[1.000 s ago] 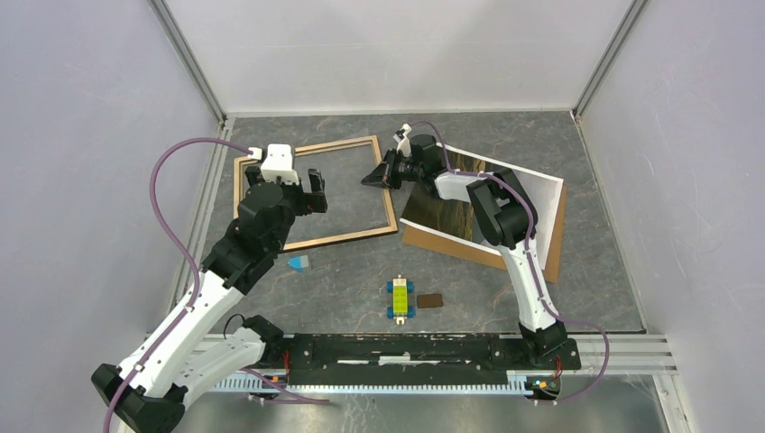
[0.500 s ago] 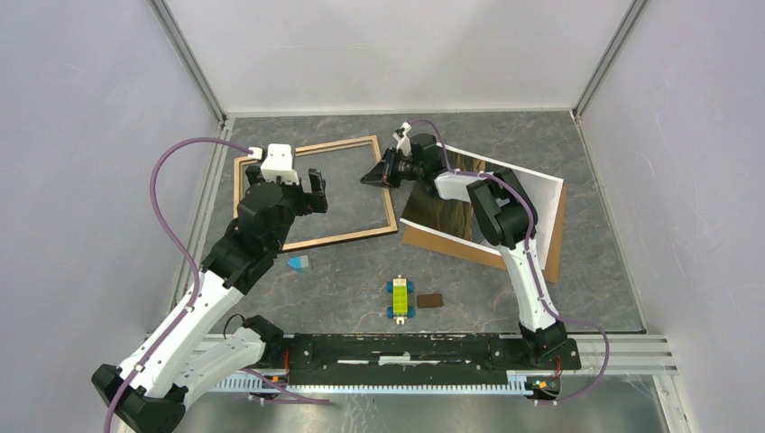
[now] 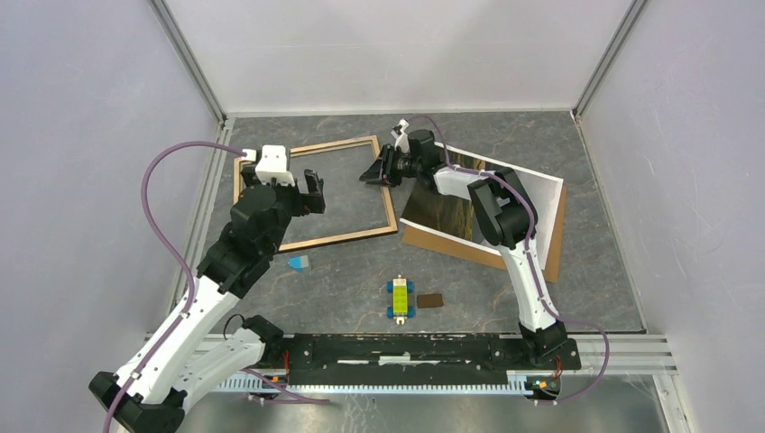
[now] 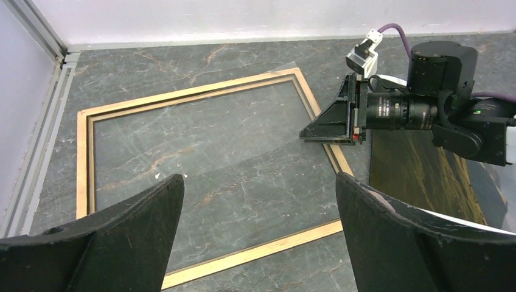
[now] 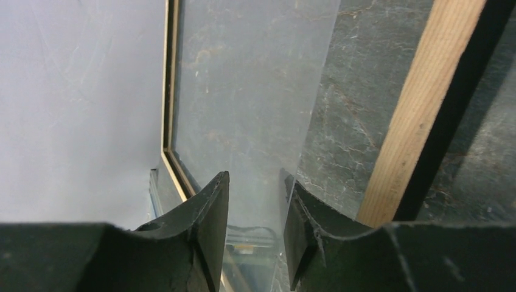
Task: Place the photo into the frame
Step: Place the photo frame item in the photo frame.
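Note:
The frame (image 3: 316, 147) lies flat at the back left of the table, tan wood side up, with a clear sheet (image 4: 213, 146) resting across its opening. My right gripper (image 3: 373, 174) reaches low over the frame's right rail (image 5: 420, 115). Its jaws stand apart, the sheet's edge (image 5: 255, 91) running between the fingers (image 5: 210, 219) without being pinched. The photo (image 3: 433, 212), dark and white-bordered, lies under the right arm on a brown backing board (image 3: 555, 236). My left gripper (image 4: 260, 176) hangs open and empty over the frame's near part.
A yellow-green block with blue ends (image 3: 398, 299) and a small brown piece (image 3: 430, 300) lie near the table's front middle. A small blue scrap (image 3: 298, 262) sits just in front of the frame. Enclosure walls stand close on the left, back and right.
The right gripper's jaws have parted off the clear sheet's edge. The left arm has shifted slightly to the left; its gripper stays open.

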You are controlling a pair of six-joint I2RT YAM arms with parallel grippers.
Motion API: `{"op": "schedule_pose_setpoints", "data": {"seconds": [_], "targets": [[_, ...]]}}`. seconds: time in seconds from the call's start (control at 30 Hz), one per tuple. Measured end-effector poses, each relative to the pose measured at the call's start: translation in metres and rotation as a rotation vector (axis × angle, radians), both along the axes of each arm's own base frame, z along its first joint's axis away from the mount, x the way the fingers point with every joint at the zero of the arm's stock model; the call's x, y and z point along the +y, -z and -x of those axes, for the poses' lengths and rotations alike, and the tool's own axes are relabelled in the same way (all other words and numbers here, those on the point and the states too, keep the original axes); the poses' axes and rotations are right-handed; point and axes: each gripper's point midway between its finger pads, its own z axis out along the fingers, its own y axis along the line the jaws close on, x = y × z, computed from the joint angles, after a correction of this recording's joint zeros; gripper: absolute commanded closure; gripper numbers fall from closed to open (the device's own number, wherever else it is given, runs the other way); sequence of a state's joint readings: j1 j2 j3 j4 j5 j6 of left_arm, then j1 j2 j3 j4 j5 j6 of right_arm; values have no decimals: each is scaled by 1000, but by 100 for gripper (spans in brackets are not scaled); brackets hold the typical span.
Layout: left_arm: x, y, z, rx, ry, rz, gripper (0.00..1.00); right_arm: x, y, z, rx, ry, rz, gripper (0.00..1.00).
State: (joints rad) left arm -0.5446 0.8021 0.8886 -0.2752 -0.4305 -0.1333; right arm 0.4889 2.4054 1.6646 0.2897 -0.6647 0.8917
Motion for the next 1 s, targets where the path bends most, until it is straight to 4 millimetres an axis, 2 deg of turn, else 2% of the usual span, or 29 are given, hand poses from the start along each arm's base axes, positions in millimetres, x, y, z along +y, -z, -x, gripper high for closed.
{"op": "schedule_pose_setpoints", "data": {"seconds": [0.33, 0.73, 1.0], "targets": [[-2, -8, 5, -20, 16, 44, 0, -10, 15, -2, -11, 5, 111, 52], [1, -15, 9, -39, 13, 75, 0, -30, 8, -3, -86, 19, 300, 50], [1, -18, 12, -49, 23, 87, 0, -37, -6, -2, -137, 13, 361, 49]]}}
